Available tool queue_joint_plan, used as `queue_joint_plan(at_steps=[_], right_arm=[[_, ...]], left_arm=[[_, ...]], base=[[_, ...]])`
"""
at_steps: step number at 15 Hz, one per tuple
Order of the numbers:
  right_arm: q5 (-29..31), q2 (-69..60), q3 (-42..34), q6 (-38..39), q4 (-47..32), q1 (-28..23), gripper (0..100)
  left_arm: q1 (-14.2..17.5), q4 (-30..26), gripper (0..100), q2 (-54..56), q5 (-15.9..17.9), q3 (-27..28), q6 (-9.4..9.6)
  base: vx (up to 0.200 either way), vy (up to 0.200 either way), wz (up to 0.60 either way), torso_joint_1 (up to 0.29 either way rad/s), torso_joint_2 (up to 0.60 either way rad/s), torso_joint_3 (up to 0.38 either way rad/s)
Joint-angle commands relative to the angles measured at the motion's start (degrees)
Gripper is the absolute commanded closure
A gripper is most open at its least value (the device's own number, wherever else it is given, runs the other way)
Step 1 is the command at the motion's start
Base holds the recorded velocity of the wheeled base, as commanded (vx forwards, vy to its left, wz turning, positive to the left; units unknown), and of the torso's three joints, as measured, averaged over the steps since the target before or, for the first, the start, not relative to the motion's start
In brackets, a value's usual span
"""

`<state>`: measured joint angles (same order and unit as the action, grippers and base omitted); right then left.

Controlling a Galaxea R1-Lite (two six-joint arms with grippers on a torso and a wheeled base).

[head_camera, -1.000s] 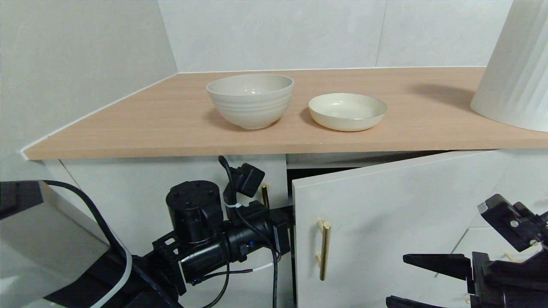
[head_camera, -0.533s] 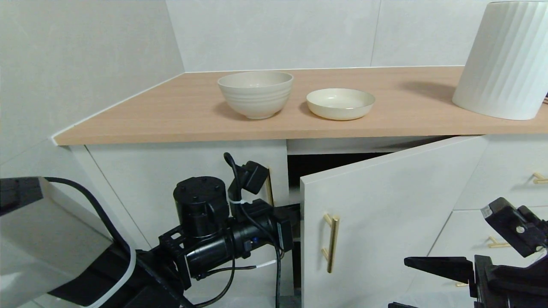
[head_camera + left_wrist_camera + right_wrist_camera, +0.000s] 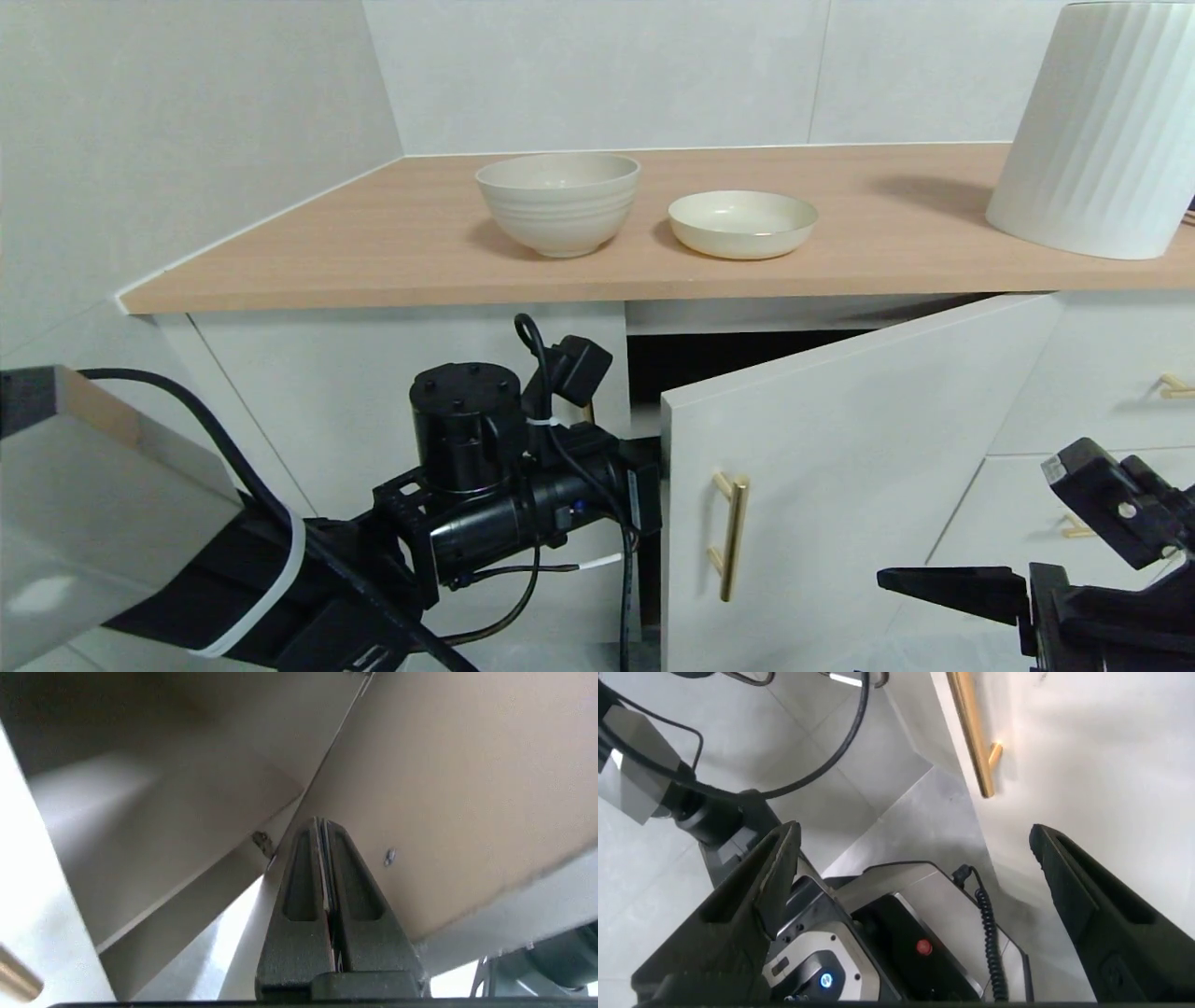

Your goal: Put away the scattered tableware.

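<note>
Below counter (image 3: 373, 252): left arm (image 3: 504, 504) nearer door (image 3: 840, 439).

A white ribbed container (image 3: 1092, 131) stands far right on the wooden countertop (image 3: 373, 252), gold-handled drawers (image 3: 1102, 373) below it

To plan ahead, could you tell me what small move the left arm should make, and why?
Probably push the left gripper outward to swing the door wider: it is only ajar, the shut gripper sits in the gap by its edge, and the bowl and dish wait on the counter.

Pale tiled walls (image 3: 597, 75), wooden countertop (image 3: 373, 252), white cabinet door (image 3: 859, 420) ajar, brass handle (image 3: 731, 537)
</note>
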<state>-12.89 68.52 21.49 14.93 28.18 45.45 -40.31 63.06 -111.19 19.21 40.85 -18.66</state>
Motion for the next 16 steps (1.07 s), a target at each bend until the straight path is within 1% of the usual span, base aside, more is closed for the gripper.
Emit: queue_joint_plan(at_steps=[1, 3, 4, 7, 9, 13, 16], right_arm=[[-0.03, 0.21, 0.13, 0.01, 0.03, 0.34, 0], [0.40, 0.12, 0.04, -0.08, 0.03, 1.93, 0], [0.40, 0.03, 0.04, -0.08, 0.03, 1.93, 0], [0.40, 0.03, 0.04, -0.08, 0.03, 1.93, 0], [0.40, 0.03, -0.05, -0.08, 0.03, 2.01, 0], [0.40, 0.03, -0.05, -0.08, 0.03, 2.01, 0], [0.23, 0.21, -0.13, -0.08, 0.03, 2.37, 0]], left_arm=[[-0.47, -0.13, 100, -0.08, 0.04, 0.11, 0.03], [-0.64, -0.13, 100, -0.25, 0.04, 0.28, 0.03], [-0.82, -0.40, 100, -0.34, 0.04, 0.63, 0.03], [-0.99, -2.42, 100, -1.49, 0.04, 3.27, 0.21], [-1.17, -4.97, 100, -1.57, 0.04, 6.00, 0.21], [-1.17, -7.95, 100, -1.57, -0.32, 8.54, 0.21], [-1.35, -9.27, 100, -1.66, -0.76, 9.77, 0.21]], base=[[-0.200, 0.000, 0.00, 0.017, 0.00, -0.002], [-0.200, 0.000, 0.00, 0.000, 0.00, 0.010], [-0.200, 0.000, 0.00, -0.002, 0.01, -0.002], [0.000, 0.000, 0.00, 0.000, 0.00, 0.000], [0.000, 0.000, 0.00, 0.000, 0.00, 0.000], [0.000, 0.000, 0.00, 0.000, 0.00, 0.000], [-0.200, 0.000, 0.00, 0.010, 0.00, -0.001]])
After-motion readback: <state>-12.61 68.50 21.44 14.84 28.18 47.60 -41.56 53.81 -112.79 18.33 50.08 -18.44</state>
